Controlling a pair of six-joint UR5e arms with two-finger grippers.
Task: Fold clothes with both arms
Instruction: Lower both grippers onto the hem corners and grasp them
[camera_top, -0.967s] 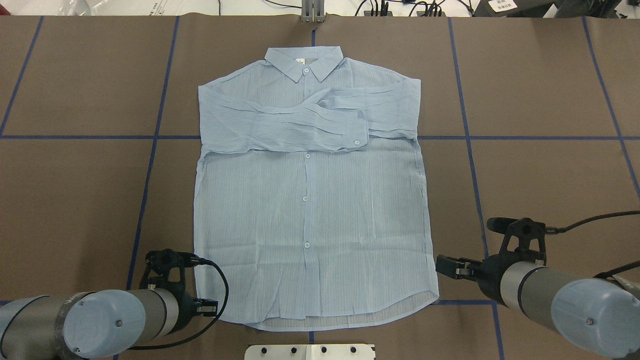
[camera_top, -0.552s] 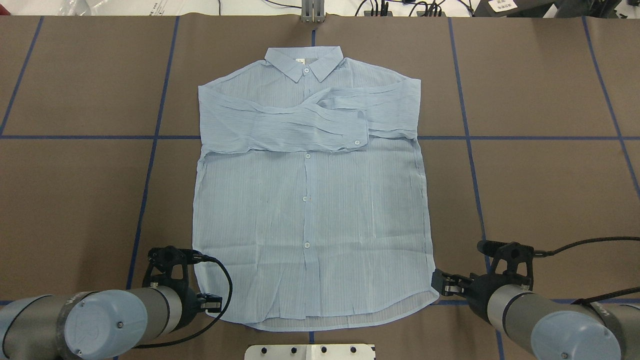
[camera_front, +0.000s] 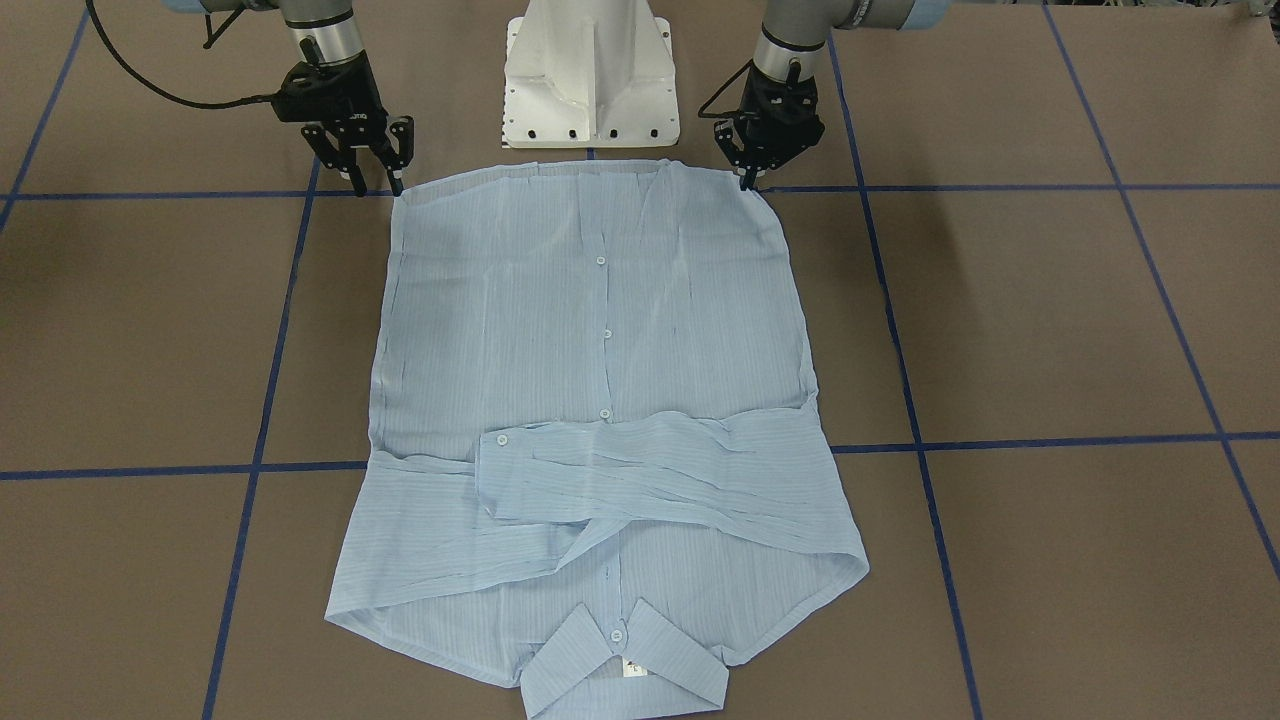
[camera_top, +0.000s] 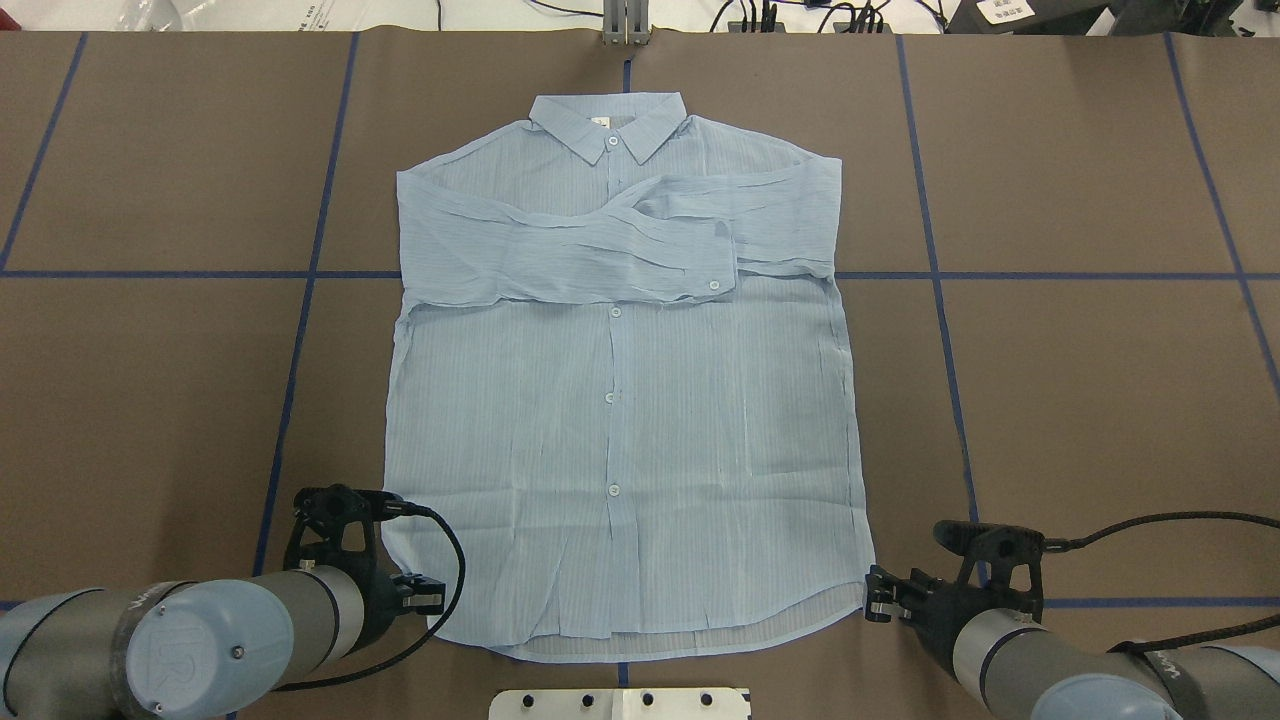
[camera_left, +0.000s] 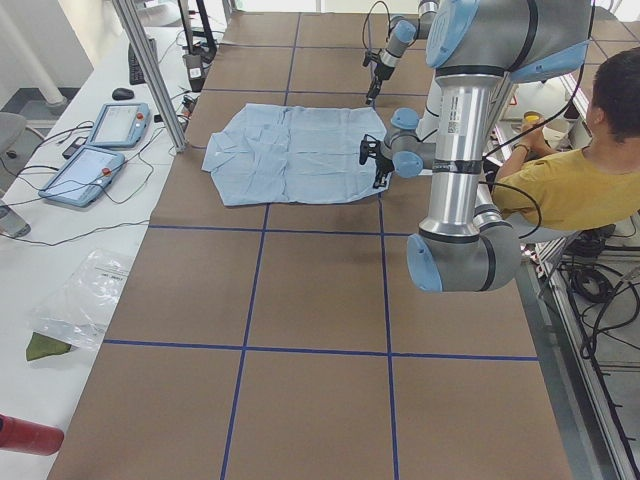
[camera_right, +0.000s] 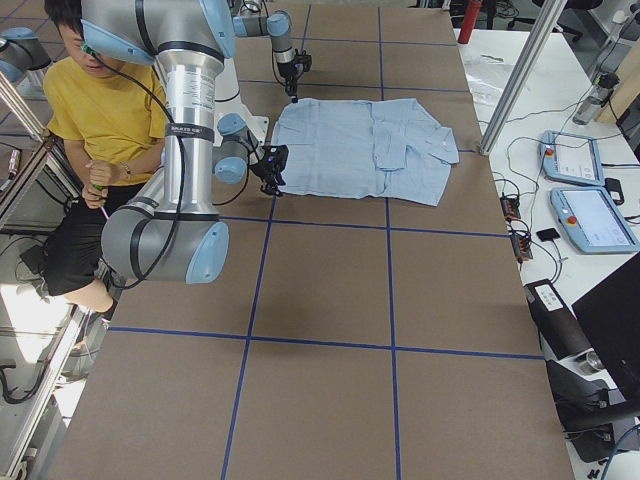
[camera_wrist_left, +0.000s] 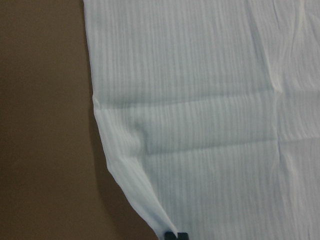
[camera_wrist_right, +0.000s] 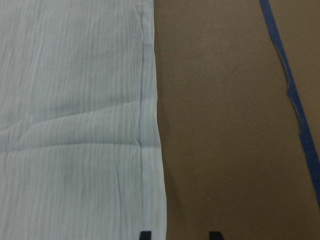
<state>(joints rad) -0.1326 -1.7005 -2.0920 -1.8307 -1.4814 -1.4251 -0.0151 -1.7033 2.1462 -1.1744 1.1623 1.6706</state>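
Shirt (camera_top: 620, 400), one only, lying flat and front up on the bench (camera_top: 1100, 380). Its long axis runs straight away from me, with the collar (camera_top: 607, 125) at the far end and the hem (camera_top: 650, 640) nearest my base. Two sleeves (camera_top: 600, 250) are crossed over the chest, and the lower body is a single smooth panel.

Two grippers, one at each hem corner. The left gripper (camera_front: 745, 182) stands at the hem's left corner with its jaws drawn almost together. The cloth's corner reaches the tips, but I cannot tell whether any of it is pinched. The right gripper (camera_front: 375, 183) stands at the hem's right corner with its jaws spread wide, one tip over the side seam and the other over bare bench, holding nothing.

The shirt lies forward of both grippers, and each arm is about equally close to its own corner. I judge that the coming move is a fold along the long axis, with the hem carried toward the collar. It depends on both corners being caught level, so that the hem rises square.
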